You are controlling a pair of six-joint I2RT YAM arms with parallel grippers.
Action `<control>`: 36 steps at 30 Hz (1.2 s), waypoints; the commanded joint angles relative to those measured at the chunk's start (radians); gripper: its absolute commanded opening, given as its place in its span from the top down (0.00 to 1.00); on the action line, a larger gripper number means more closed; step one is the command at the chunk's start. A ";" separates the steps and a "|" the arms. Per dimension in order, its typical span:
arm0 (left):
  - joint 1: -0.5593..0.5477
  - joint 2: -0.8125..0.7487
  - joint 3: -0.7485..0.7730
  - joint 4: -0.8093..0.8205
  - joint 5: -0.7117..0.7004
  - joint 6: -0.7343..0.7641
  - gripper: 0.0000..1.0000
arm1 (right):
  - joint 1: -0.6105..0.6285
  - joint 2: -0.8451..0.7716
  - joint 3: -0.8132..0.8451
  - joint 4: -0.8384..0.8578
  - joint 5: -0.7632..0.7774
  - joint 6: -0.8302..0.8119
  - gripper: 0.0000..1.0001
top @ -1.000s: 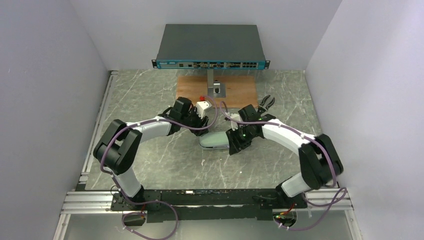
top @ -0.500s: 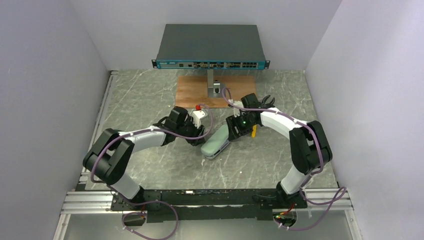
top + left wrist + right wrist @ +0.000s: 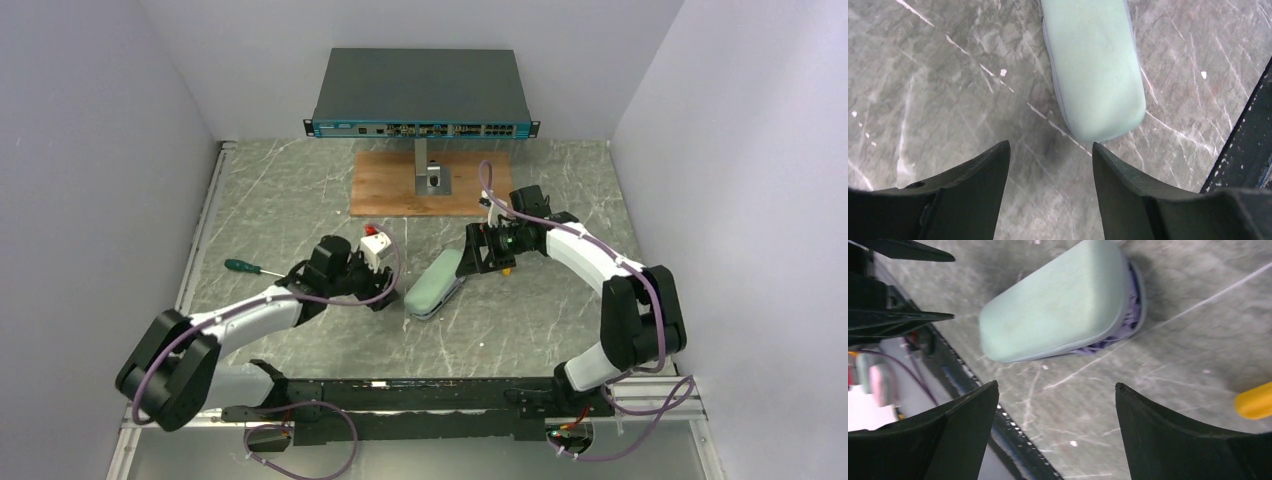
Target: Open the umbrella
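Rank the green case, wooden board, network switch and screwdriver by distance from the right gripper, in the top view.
From the right gripper:
1. Green case, just to its left, slightly nearer the bases.
2. Wooden board, beyond it towards the back.
3. Network switch, at the back wall.
4. Screwdriver, far over on the left side.

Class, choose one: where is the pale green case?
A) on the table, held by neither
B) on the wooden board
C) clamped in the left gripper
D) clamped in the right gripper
A: the case lies on the table, with the left gripper and right gripper both open and not closed on it.
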 commanded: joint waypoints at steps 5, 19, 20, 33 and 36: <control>-0.106 -0.113 -0.128 0.081 -0.107 -0.036 0.34 | 0.034 0.048 -0.059 0.132 -0.109 0.325 0.11; -0.195 0.054 -0.133 0.197 -0.175 -0.055 0.36 | 0.122 0.182 -0.060 0.299 -0.036 0.553 0.15; -0.196 0.067 -0.131 0.206 -0.181 -0.059 0.36 | 0.122 0.192 -0.064 0.301 -0.030 0.561 0.17; -0.246 0.139 -0.103 0.252 -0.201 -0.128 0.43 | 0.104 0.281 -0.141 0.370 0.001 0.705 0.77; -0.241 0.172 -0.083 0.239 -0.239 -0.143 0.50 | 0.097 0.282 -0.164 0.401 0.006 0.740 0.95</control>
